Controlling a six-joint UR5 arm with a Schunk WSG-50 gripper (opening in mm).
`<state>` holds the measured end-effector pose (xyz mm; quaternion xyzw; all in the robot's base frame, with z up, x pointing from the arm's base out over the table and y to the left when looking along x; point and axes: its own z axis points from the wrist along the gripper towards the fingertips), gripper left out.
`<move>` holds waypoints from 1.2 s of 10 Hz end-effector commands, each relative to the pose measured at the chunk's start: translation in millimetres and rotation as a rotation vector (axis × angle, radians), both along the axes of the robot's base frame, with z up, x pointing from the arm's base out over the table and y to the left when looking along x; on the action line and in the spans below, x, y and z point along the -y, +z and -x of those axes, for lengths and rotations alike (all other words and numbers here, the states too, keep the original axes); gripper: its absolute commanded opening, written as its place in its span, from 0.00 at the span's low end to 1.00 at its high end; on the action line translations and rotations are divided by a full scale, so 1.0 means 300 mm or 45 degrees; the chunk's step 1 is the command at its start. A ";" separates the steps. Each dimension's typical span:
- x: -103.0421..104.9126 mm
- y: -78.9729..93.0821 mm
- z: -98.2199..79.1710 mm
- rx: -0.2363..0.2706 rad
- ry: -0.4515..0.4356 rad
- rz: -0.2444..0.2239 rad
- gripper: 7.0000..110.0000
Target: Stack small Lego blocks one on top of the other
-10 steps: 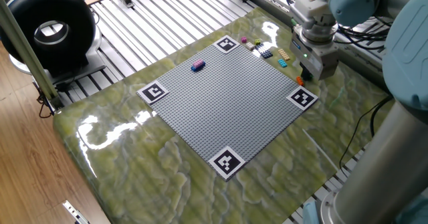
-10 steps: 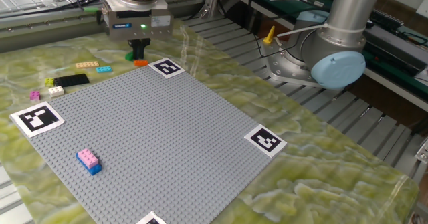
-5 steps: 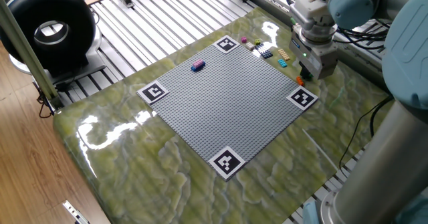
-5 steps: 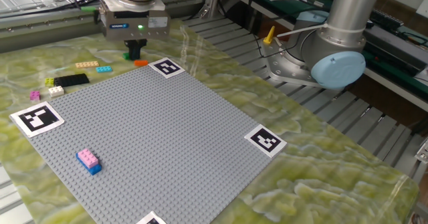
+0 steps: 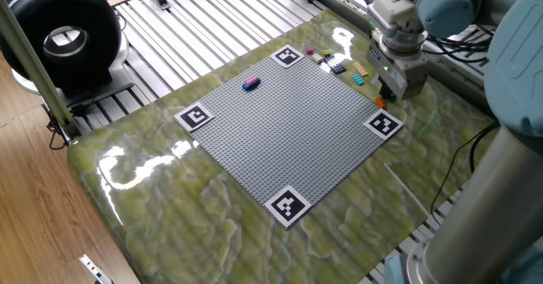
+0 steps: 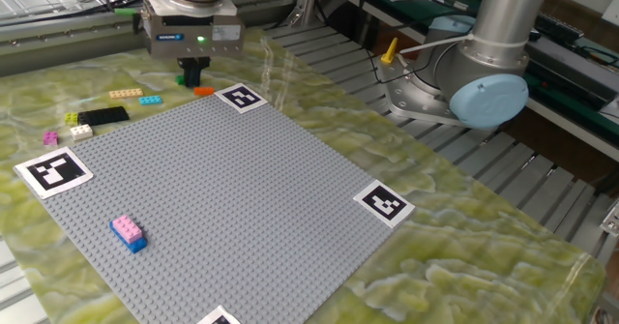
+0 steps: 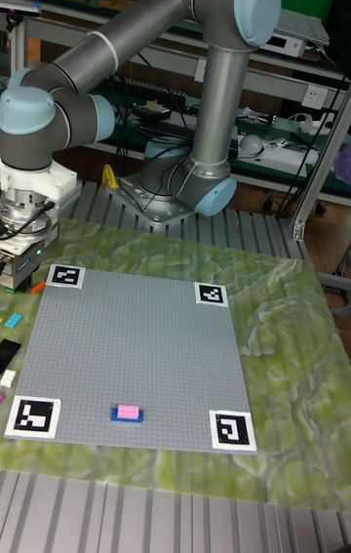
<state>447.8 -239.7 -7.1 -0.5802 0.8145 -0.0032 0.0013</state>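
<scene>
The jaws of the gripper (image 6: 191,73) point straight down off the corner of the grey baseplate (image 6: 222,208) that carries the nearest marker tag (image 6: 241,98). They stand close together, and they pinch a green block. An orange Lego block (image 6: 203,91) lies on the table (image 6: 464,218) just beside the jaws, between them and that marker tag; in the one fixed view the same orange block (image 5: 381,103) shows right under the gripper (image 5: 387,90) body.

Farther along that edge of the baseplate, off the plate, sits a loose cluster: a cyan block (image 6: 150,100), a tan flat piece (image 6: 125,94), a black piece (image 6: 103,116), a yellow-green block (image 6: 72,118), a white block (image 6: 81,130) and a small pink block (image 6: 50,137).

On the baseplate itself, well apart from the gripper and toward the opposite side, a pink block (image 6: 125,228) sits stacked on a blue block (image 6: 136,243); the tall fixed view shows this pair (image 7: 127,413) near the front edge of the baseplate.
</scene>
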 end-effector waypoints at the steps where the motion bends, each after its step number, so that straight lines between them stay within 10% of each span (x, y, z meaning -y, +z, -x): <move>1: -0.013 0.030 -0.022 0.042 -0.027 -0.050 0.15; 3: 0.066 0.044 -0.027 0.039 0.089 0.020 0.15; 4: 0.089 0.046 -0.032 0.044 0.166 0.048 0.57; 10: 0.097 0.027 -0.013 0.034 0.230 0.059 0.57; 11: 0.105 0.018 -0.024 0.049 0.215 0.070 0.36; 12: 0.080 0.012 -0.023 0.051 0.199 0.030 0.36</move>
